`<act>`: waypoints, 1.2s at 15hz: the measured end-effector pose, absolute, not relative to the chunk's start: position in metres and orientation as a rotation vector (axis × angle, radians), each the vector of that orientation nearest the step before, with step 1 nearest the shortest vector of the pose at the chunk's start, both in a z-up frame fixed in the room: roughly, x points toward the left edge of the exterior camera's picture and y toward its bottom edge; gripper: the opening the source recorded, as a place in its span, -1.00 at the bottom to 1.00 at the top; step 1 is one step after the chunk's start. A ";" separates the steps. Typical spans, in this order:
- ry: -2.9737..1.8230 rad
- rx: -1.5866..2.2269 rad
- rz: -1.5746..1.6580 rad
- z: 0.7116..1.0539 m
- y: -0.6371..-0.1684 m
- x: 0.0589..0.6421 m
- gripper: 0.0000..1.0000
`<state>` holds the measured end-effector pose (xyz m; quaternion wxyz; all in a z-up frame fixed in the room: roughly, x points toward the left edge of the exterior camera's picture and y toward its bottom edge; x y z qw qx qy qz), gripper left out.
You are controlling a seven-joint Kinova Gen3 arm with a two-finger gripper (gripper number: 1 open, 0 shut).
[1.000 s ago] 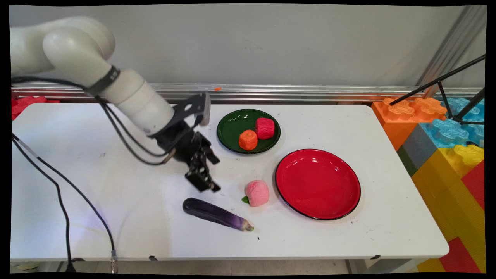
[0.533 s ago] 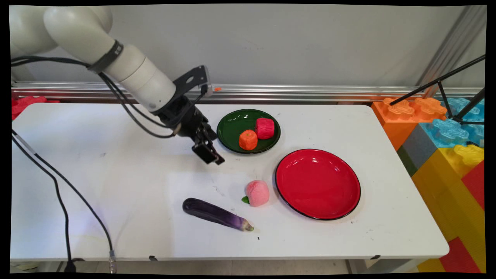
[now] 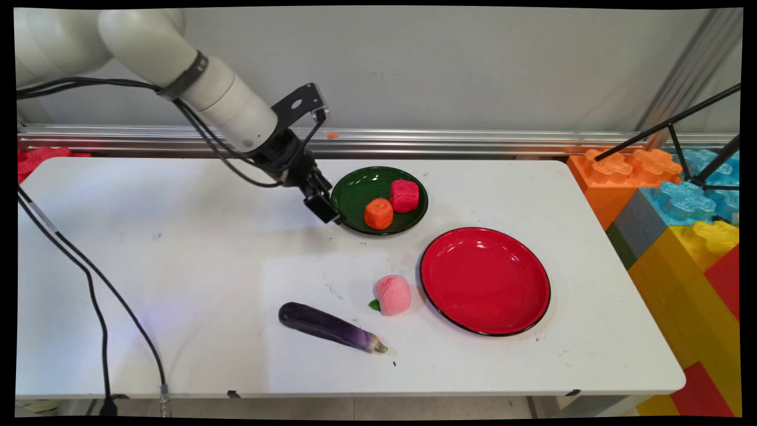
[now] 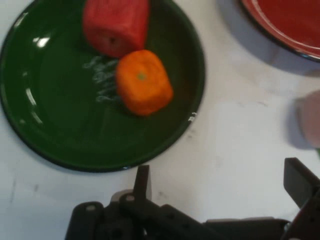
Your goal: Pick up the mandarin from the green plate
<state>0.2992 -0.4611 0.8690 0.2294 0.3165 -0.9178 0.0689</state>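
Two plates: one green (image 3: 356, 195), one red (image 3: 485, 281). Four foods: orange (image 3: 378, 213), red fruit (image 3: 404, 196), peach (image 3: 392, 294), eggplant (image 3: 331, 326).

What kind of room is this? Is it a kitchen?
Probably a robot lab, not a kitchen: a robot arm reaches over a white table of toy food, with a camera tripod and big building blocks beside it.

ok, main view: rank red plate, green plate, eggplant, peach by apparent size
1. red plate
2. green plate, though it sits farther from the camera, so some of the gap may be perspective
3. eggplant
4. peach
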 end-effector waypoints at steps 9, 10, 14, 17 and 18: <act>-2.480 1.069 0.206 0.834 -0.499 0.301 1.00; -2.469 1.092 0.200 0.829 -0.502 0.300 1.00; -2.416 1.177 0.181 0.813 -0.515 0.296 1.00; -2.367 1.217 0.155 0.802 -0.525 0.291 1.00; -2.354 1.221 0.145 0.799 -0.527 0.289 1.00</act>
